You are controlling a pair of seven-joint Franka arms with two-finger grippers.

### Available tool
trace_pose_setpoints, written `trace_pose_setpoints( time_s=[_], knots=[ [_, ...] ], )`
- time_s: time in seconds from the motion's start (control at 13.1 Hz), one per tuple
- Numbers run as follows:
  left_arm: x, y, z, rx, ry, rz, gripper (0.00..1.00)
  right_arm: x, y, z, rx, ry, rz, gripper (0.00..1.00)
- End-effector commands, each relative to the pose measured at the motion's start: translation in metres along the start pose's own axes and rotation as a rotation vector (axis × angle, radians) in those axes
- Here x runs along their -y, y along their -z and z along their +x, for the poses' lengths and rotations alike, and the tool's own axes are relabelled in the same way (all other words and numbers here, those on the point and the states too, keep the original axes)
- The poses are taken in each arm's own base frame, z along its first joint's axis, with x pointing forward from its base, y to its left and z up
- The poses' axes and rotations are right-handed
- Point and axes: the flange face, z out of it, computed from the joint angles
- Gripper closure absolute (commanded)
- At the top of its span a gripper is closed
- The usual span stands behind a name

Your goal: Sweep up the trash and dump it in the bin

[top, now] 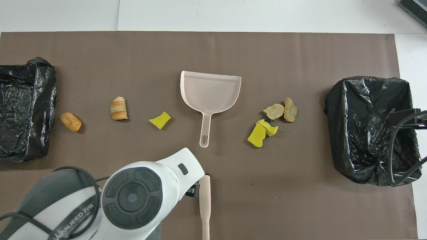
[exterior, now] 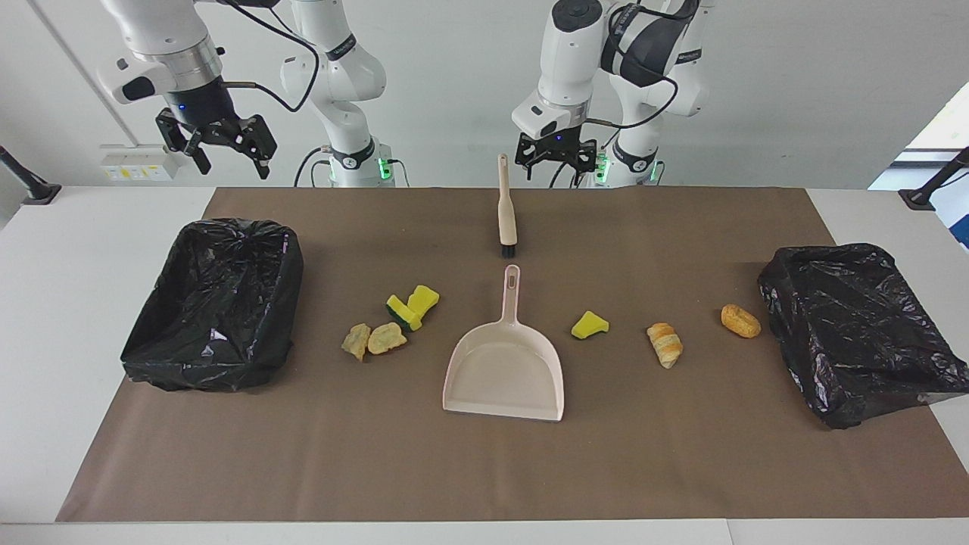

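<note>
Facing view shows both grippers: right gripper (exterior: 225,147) up near bin (exterior: 216,303), jaws open; left gripper (exterior: 556,155) over brush (exterior: 506,208), jaws open.

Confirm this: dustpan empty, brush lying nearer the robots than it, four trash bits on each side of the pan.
Not quite. The dustpan is empty and the brush lies nearer the robots, but the facing view shows four bits toward the right arm's end and three toward the left arm's.

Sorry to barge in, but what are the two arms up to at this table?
Nothing is held yet. The left gripper hangs near the brush handle; the right gripper waits open, raised near one bag-lined bin. Seven trash bits lie on the mat either side of the empty dustpan; a second bin sits at the left arm's end.
</note>
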Motion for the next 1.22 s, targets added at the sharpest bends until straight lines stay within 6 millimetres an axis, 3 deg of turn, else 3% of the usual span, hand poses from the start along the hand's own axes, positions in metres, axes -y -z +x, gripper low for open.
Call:
trace_pose_setpoints(
  time_s=[0.0,0.46,0.61,0.76,0.91,1.14],
  knots=[
    [-0.021,-0.049,-0.038,0.003,0.004,0.013,0.0,-0.005,-0.004,-0.005,0.03,-0.001,0.004,0.0],
    [-0.057,-0.115,-0.1,-0.005,-0.015,0.022,0.0,-0.004,-0.006,-0.006,0.04,0.037,0.0,0.0],
    [-0.066,-0.131,-0.118,-0.017,0.02,0.011,0.04,0.006,-0.012,-0.005,0.067,0.055,-0.01,0.0],
    [-0.072,-0.14,-0.124,-0.013,0.013,0.012,0.06,0.021,-0.023,-0.002,0.099,0.08,-0.021,0.0],
    [-0.08,-0.15,-0.136,-0.011,0.021,0.005,0.13,0.03,-0.041,0.009,0.122,0.09,-0.014,0.0],
    [-0.083,-0.152,-0.142,-0.013,0.042,-0.001,0.32,0.051,-0.045,0.015,0.098,0.1,-0.007,0.0]
  ],
)
